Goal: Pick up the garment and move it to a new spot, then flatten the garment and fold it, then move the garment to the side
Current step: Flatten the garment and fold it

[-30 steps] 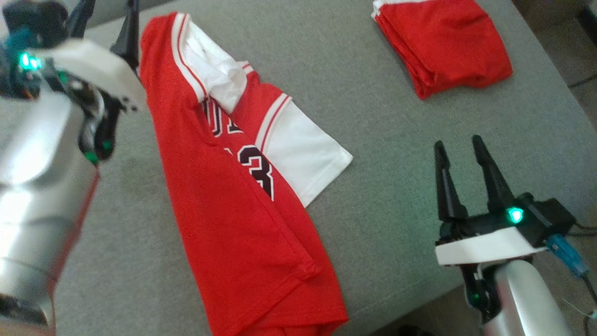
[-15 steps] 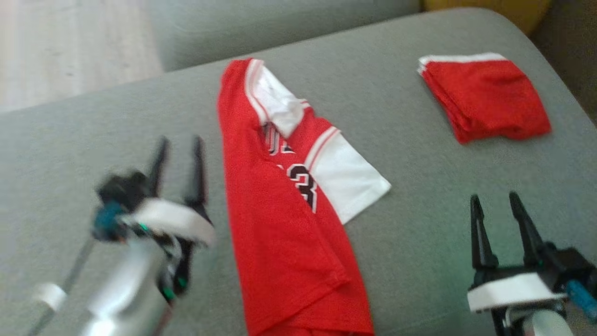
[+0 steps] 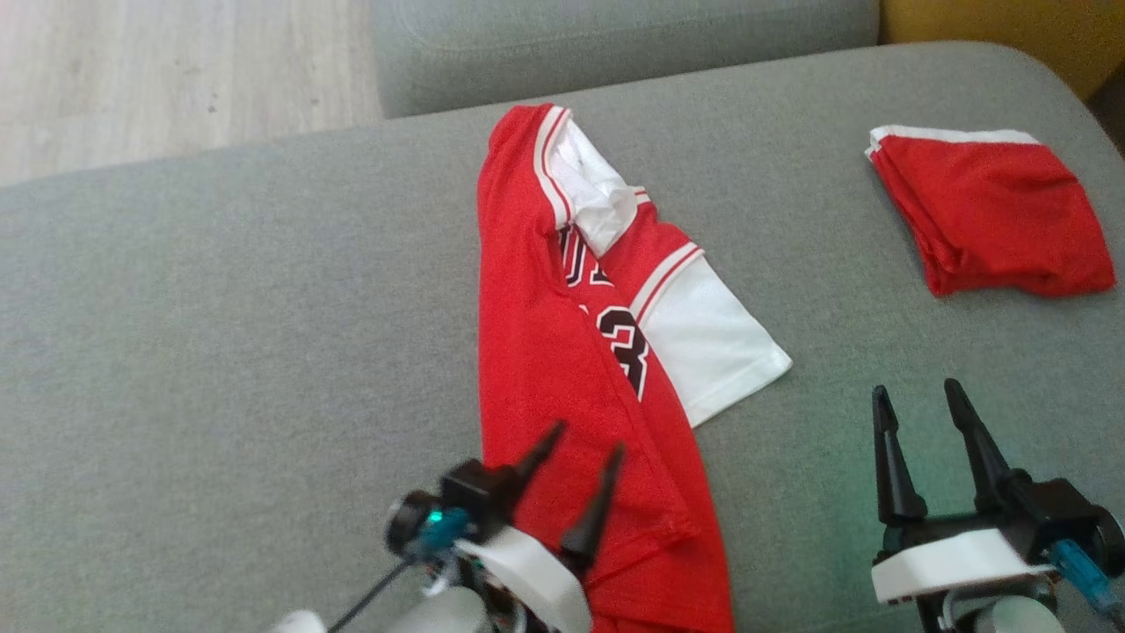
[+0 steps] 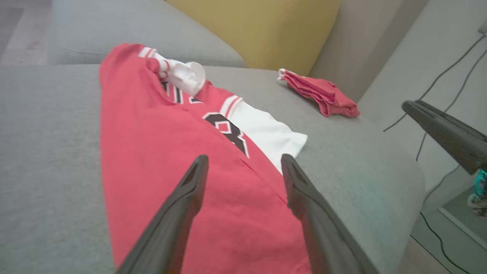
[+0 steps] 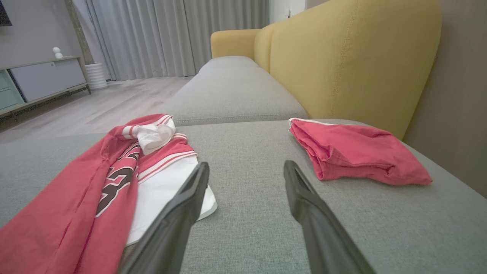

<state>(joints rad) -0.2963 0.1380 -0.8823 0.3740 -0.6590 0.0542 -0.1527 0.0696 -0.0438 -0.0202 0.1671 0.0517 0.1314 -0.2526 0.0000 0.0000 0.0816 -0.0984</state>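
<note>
Now pulled back, left gripper (image 3: 589, 437) over garment (image 3: 527, 352)

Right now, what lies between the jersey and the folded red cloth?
Just bare grey cushion lies between the jersey and the folded red cloth; the head view and the right wrist view both show it.

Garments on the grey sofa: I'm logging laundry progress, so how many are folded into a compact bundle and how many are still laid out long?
Laid out long, red-and-white jersey: 1
Compact bundle, folded red garment: 1
Total: 2
</note>
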